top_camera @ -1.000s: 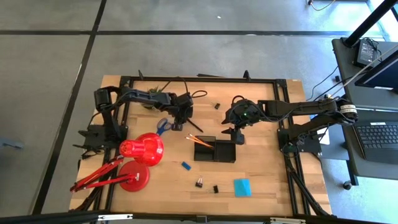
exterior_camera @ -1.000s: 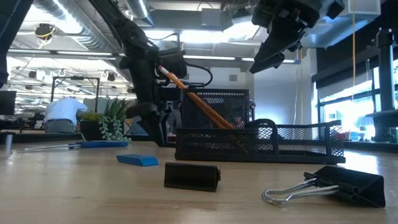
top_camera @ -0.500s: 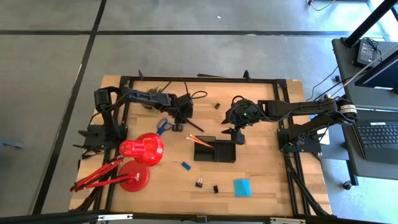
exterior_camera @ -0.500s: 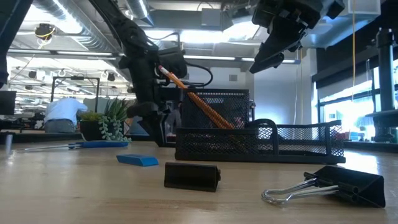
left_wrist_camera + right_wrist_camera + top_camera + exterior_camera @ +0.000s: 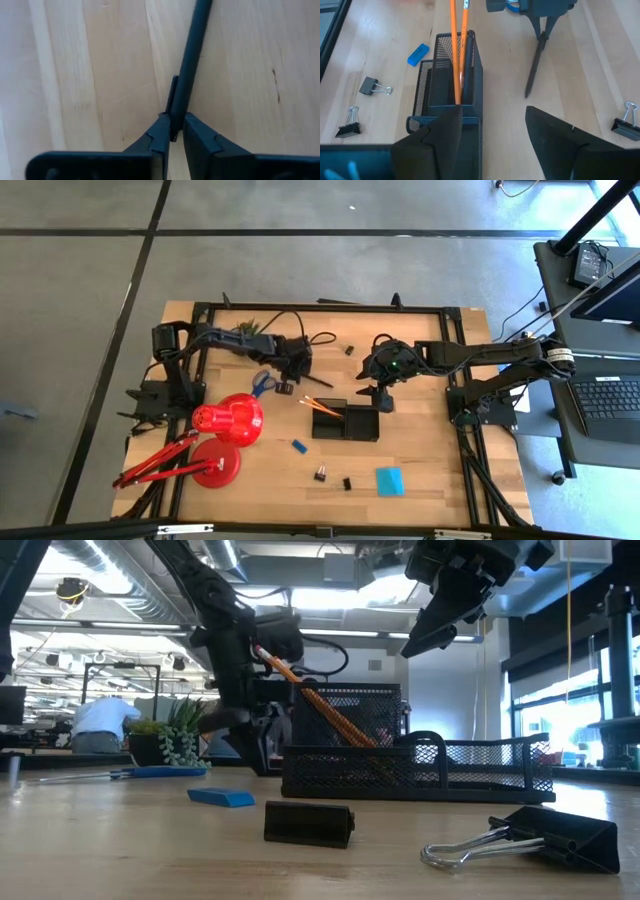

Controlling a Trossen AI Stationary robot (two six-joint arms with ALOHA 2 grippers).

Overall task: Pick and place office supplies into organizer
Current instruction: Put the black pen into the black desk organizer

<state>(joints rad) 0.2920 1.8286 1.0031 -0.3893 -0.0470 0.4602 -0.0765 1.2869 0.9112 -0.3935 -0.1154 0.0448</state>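
Wooden desk point(image 5: 420, 460) | left end effector point(image 5: 172, 131) pinching black pen point(image 5: 192, 60) lying flat beside organizer point(image 5: 346, 423) | right end effector point(image 5: 492, 135) open above organizer | risk: end-of-barrel grip, pen may pivot or slip

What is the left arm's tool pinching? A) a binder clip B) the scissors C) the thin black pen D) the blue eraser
C: in the left wrist view the left tool has its fingers closed on the thin black pen, which lies on the wooden table.
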